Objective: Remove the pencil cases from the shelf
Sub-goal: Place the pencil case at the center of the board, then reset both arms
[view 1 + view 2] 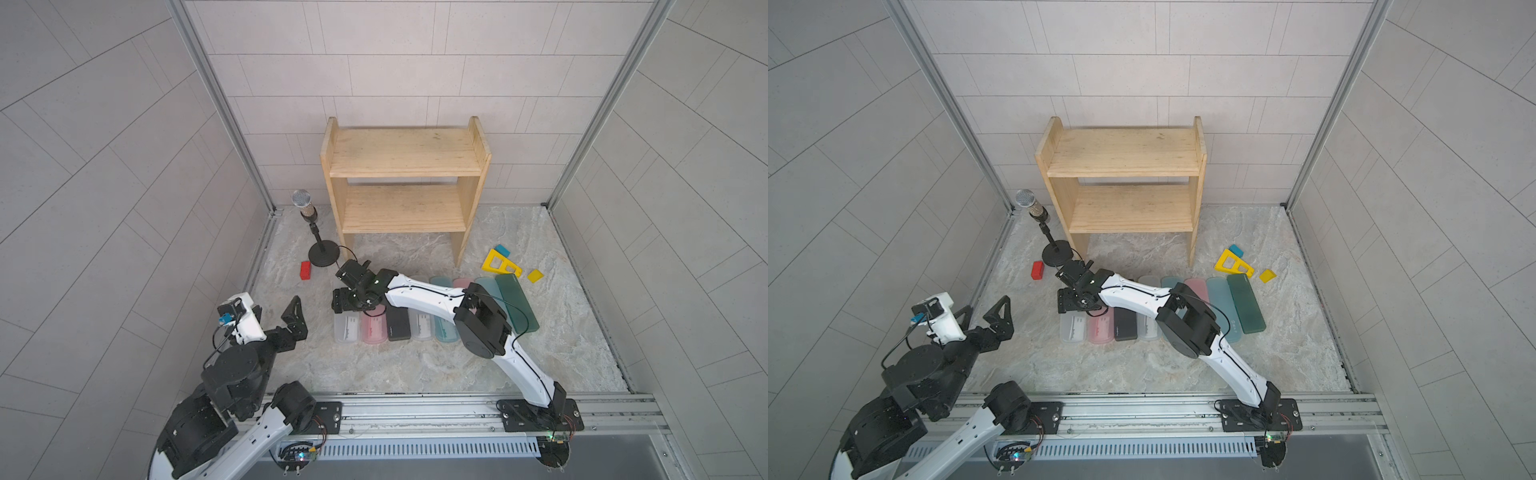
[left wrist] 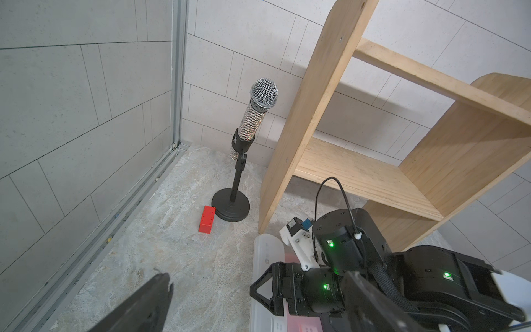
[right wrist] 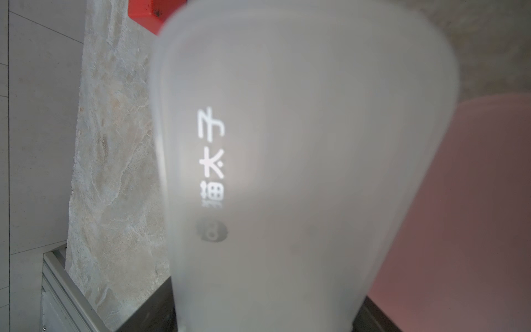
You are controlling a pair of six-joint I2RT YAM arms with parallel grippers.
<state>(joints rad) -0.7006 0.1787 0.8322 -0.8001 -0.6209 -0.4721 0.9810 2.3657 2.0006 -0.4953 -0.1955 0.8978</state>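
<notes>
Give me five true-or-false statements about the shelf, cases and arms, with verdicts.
Both tiers of the light pine two-tier shelf are bare. True.
The black flat plastic pencil case ends the row nearest the yellow triangular frame. False: the dark green case does.
The left end effector stands open, holding nothing. True.
The right end effector is over the yellow frame. False: the right end effector is at the frosted white case, at the row's opposite end.
The small red block lies beside the microphone stand's round black base. True.
</notes>
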